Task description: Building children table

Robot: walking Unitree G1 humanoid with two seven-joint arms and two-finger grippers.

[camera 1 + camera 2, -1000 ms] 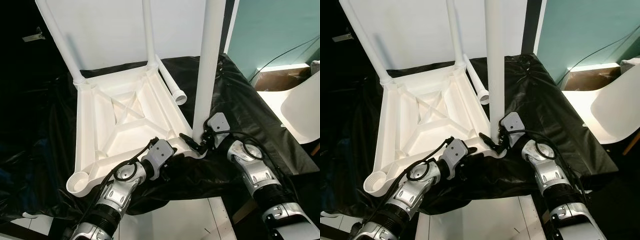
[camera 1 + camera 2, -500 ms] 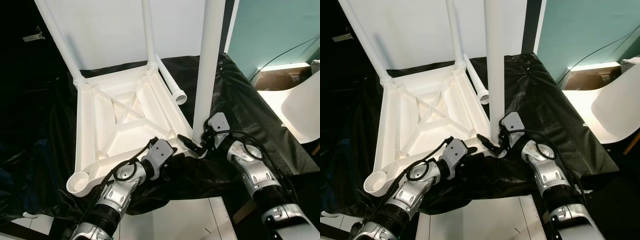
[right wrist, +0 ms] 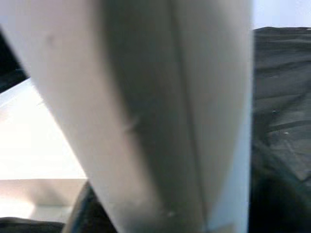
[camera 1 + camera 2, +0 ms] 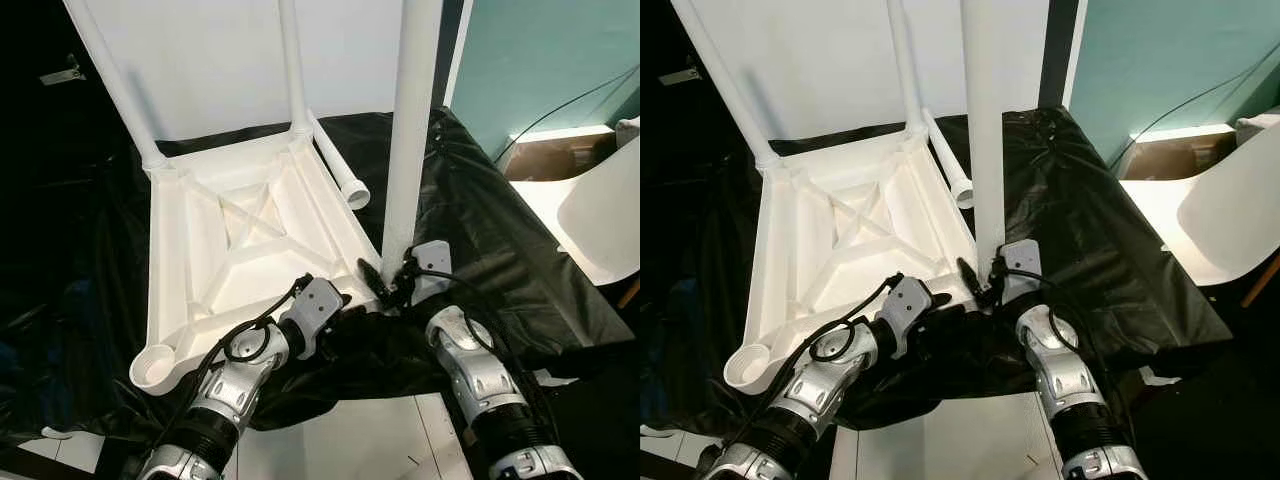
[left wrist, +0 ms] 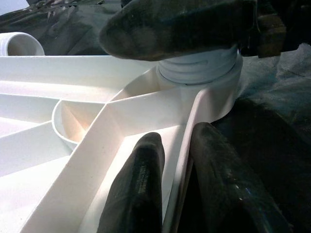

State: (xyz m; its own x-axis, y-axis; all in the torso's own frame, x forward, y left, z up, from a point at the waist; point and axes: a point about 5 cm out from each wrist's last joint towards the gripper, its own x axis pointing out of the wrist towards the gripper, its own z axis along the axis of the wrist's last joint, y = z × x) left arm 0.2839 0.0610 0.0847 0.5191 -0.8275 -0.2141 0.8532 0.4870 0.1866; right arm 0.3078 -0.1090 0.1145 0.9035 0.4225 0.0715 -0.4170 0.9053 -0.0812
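Note:
The white children's table [image 4: 240, 230] lies upside down on a black sheet. Two legs [image 4: 110, 85] [image 4: 292, 65] stand in its far corners. A third leg [image 4: 410, 130] stands upright in the near right corner socket, and my right gripper [image 4: 385, 285] is shut on its foot. In the right wrist view that leg [image 3: 160, 111] is very close. My left gripper [image 4: 338, 315] is shut on the table's near rim [image 5: 182, 145], with one finger [image 5: 138, 189] on each side. A loose leg [image 4: 338, 165] lies along the table's right side. The near left socket [image 4: 155, 367] is empty.
The black sheet [image 4: 500, 240] covers the work surface and drops off at the near edge to a white floor panel [image 4: 350, 440]. A white chair [image 4: 600, 215] and a cardboard box [image 4: 545, 160] stand at the right, by a teal wall.
My right forearm has swung in to the left, nearer under the upright leg's foot, still holding it. The left gripper keeps its hold on the rim.

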